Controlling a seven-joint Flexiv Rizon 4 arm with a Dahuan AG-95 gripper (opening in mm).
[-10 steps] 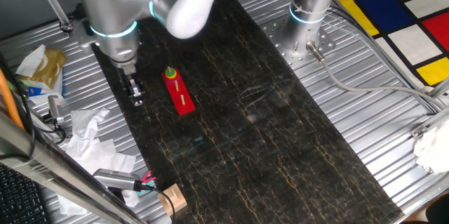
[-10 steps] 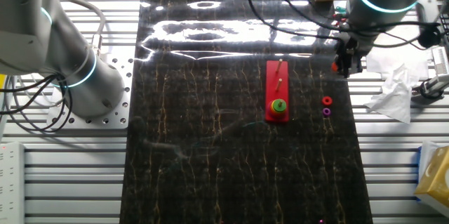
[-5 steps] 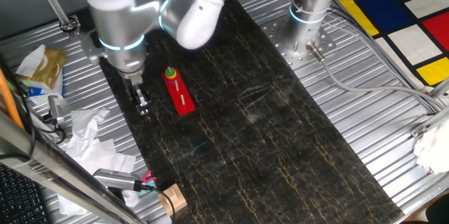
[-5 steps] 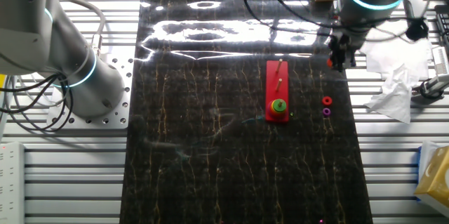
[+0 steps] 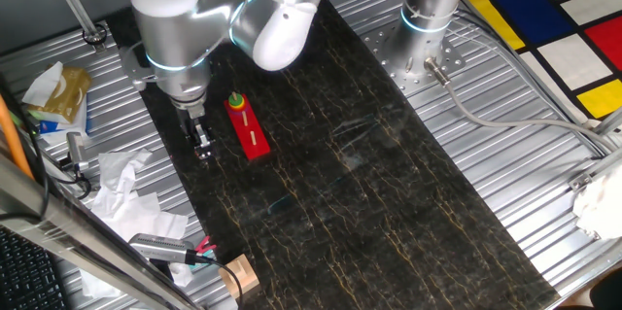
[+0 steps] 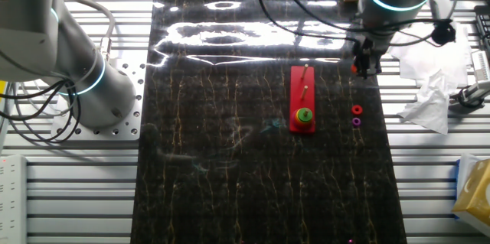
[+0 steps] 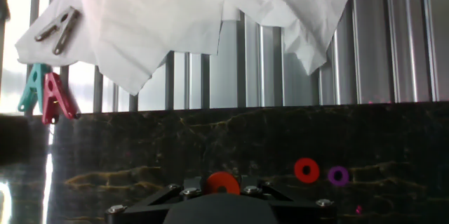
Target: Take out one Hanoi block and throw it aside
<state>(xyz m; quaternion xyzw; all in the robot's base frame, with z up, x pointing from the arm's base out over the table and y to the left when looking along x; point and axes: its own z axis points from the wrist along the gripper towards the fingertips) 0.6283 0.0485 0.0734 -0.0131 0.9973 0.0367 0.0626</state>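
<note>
The end effector (image 6: 365,66) hangs above the right edge of the dark tabletop (image 6: 230,160), just right of the far end of the long red board (image 6: 302,95). In the hand view an orange-red ring, the Hanoi block (image 7: 222,180), sits right at the tips of the end effector (image 7: 222,187). The jaws seem closed on it, though the fingertips themselves are mostly out of the picture. In the other fixed view a red speck at the fingers fits this reading, with the block lifted off the surface.

A second red ring (image 6: 357,109) and a purple ring (image 6: 356,122) lie loose on the tabletop, nearer than the end effector and well apart from it. On the near end of the board a peg carries a small stack topped by a green ring (image 6: 305,115).

By my reading, the block is already out of the stack and the step in hand is carrying it toward the board. What remains is the throw: open the jaws over bare tabletop clear of the board, and preferably clear of the crumpled white paper (image 7: 175,13) and the clothes pegs (image 7: 42,94) past the edge. A ring this small may roll once dropped, so a release point away from the edge looks safer.
</note>
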